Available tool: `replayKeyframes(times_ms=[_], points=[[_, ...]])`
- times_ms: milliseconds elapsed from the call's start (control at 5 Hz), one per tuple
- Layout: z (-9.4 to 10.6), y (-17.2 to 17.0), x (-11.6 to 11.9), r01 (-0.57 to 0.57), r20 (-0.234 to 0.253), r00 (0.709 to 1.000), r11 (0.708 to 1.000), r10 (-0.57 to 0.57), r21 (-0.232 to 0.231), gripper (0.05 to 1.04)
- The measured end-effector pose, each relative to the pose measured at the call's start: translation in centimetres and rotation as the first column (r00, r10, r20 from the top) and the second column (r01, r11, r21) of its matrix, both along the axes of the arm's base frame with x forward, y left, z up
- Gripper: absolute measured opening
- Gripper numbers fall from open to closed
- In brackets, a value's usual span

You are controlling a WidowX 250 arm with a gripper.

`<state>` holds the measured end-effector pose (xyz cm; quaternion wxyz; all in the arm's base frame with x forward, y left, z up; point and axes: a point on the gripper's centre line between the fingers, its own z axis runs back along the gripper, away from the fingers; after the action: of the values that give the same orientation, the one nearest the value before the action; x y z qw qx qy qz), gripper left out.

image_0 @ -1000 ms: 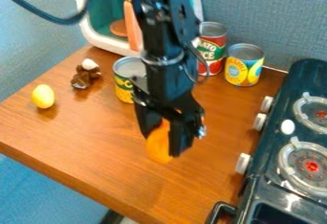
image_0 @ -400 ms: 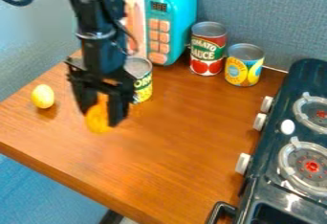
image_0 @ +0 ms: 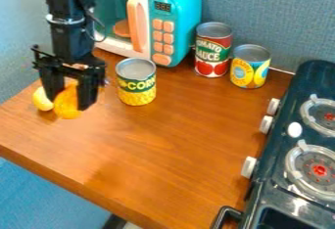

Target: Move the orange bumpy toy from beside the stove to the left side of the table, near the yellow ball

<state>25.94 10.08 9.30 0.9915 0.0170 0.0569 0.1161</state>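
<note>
Holding the orange fruit (image_0: 66,107) clamped between its fingers, the gripper (image_0: 70,103) hangs by the yellow fruit (image_0: 40,99) over the table (image_0: 150,147), apparently mid-carry, the next move calling for a firm grip clear of that neighbour.

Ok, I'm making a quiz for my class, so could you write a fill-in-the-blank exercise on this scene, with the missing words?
The tool holds a fruit coloured ____.
In all, ____ cans stand on the table.
The can nearest the tool has a label of green and ____.
The knobs on the stove are ____.

Missing words: orange; three; yellow; white.
</note>
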Motion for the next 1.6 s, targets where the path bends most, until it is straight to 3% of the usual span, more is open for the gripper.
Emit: replayKeyframes(times_ms=[200,400,600,1200,1600], points=[[-1.2,0.7,-0.2,-0.038,-0.036,0.999,0.999,0.038,0.013,0.777],[-3.3,0.9,0.4,-0.053,-0.042,0.998,0.999,0.053,0.012,0.777],[-5.4,0.6,1.0,-0.068,-0.048,0.997,0.997,0.067,-0.023,0.777],[-6.2,3.4,0.0,-0.166,-0.129,0.977,0.986,0.169,0.035,0.777],[-6.9,3.7,-0.2,-0.168,-0.131,0.977,0.985,0.170,0.027,0.776]])
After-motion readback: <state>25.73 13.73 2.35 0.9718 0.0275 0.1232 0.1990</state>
